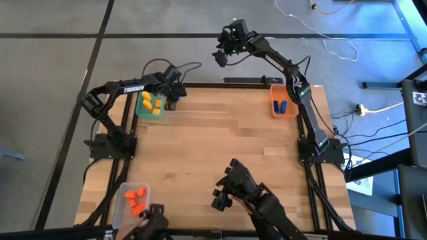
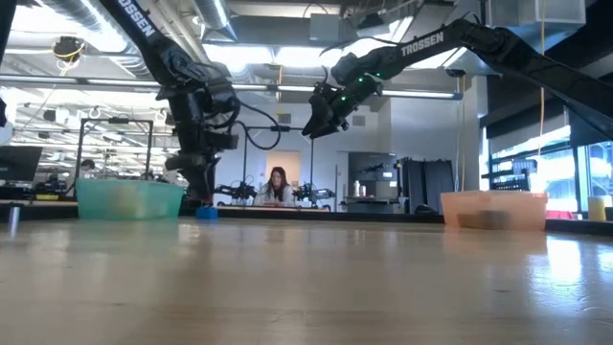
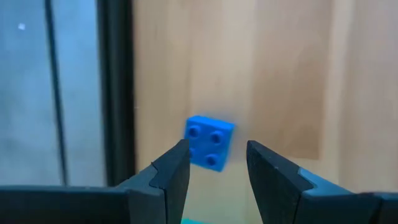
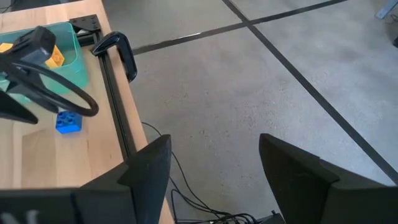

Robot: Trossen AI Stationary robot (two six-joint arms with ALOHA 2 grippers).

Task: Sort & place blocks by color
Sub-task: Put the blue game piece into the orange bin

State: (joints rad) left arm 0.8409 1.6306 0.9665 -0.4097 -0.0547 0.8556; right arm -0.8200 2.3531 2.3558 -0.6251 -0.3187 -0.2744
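- Blue block (image 3: pixel 209 142): a single four-stud brick lying flat on the wooden surface (image 1: pixel 220 140) at the far-left edge, just beside the green bin (image 1: pixel 141 107), studs up. It sits loose there, and I judge it the piece in hand, since blue does not belong with the yellow lot next to it.
- Left gripper (image 3: pixel 217 163): hangs directly over that brick, its fingers (image 3: pixel 174 168) spread a little wider than the brick and not touching it, one to each side. That stance suits a straight drop and pinch.
- Green bin: holds the yellow blocks (image 1: pixel 152 103), already gathered by colour at the far-left corner.
- Right gripper (image 1: pixel 221 56): raised beyond the far edge of the surface, over the floor, fingers (image 4: pixel 149 163) spread and holding nothing; it looks parked clear of the left arm's work.
- Orange bin (image 1: pixel 283 101): far-right corner, with dark blue blocks (image 1: pixel 281 106) inside, the likely home for the loose brick, well apart from it across the surface.
- Clear bin (image 1: pixel 128 200): near-left corner, carrying the orange-red blocks (image 1: pixel 136 201).
- A seated person (image 2: pixel 277 187) shows in the room behind, well apart from the arms.
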